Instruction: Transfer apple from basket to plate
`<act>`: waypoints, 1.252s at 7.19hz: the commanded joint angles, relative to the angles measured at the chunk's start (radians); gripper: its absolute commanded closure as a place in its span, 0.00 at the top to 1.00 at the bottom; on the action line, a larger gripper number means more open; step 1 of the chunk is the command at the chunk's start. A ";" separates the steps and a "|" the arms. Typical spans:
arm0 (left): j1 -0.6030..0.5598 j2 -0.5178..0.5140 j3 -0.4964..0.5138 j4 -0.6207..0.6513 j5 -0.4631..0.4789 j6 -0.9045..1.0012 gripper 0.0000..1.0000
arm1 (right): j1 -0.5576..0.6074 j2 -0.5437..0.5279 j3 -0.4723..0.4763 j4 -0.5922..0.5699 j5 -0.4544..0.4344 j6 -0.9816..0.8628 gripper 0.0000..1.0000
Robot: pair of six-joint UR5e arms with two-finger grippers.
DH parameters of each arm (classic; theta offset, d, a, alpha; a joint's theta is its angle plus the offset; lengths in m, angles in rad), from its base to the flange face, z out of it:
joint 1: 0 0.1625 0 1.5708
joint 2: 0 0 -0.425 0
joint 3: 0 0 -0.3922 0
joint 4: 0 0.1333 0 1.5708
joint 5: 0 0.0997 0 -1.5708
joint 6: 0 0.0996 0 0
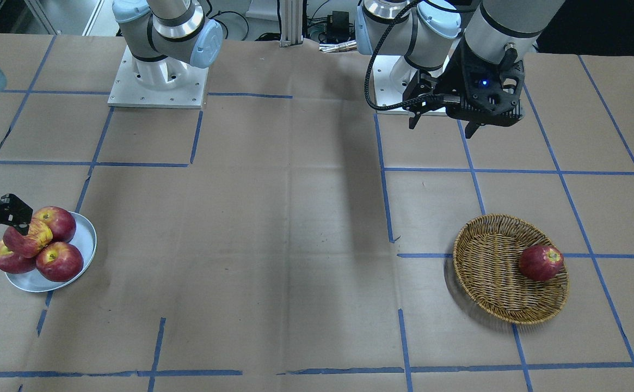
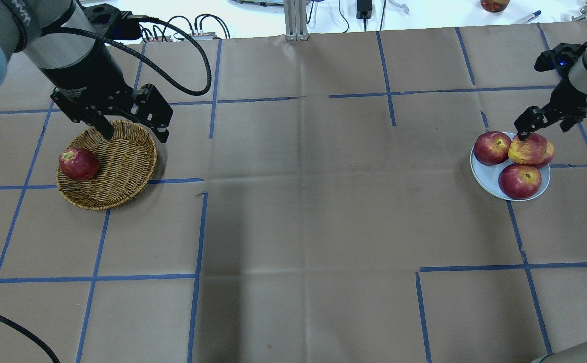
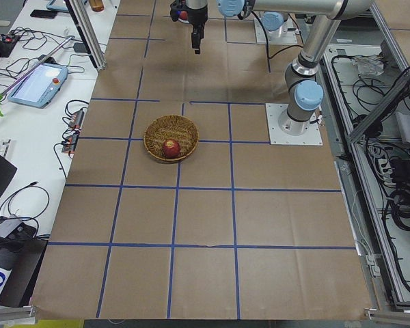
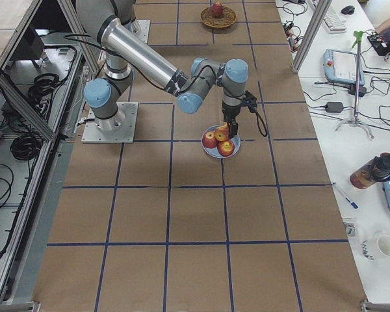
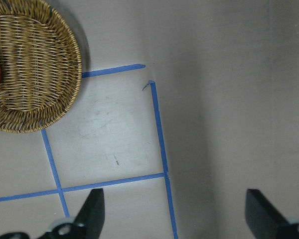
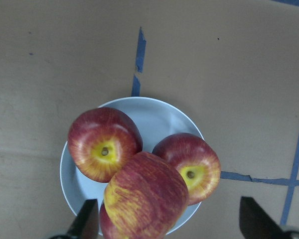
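Overhead exterior view: the streaky apple (image 2: pixel 527 148) sits on the plate (image 2: pixel 487 176), on top of three darker red apples (image 2: pixel 520 181).
The right arm reaches out over the table (image 2: pixel 298 201) and its right claw (image 2: pixel 545 128) points down at the pile, fingers wide apart, not squeezing the apple. The left claw (image 2: pixel 134 132) hangs over bare table beside the basket (image 2: pixel 122 191), pointing down, fingers apart too.

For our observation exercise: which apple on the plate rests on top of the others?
The yellow-streaked apple, lying atop three darker red apples.
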 commanded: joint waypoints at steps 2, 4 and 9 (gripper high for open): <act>0.000 -0.005 0.004 0.000 0.003 0.006 0.99 | 0.152 -0.109 -0.105 0.233 0.001 0.140 1.00; 0.000 -0.008 0.007 -0.002 0.002 0.006 0.99 | 0.280 -0.195 -0.110 0.342 0.004 0.338 1.00; -0.003 -0.017 0.027 -0.002 0.031 0.011 0.99 | 0.410 -0.243 -0.111 0.403 0.041 0.473 0.99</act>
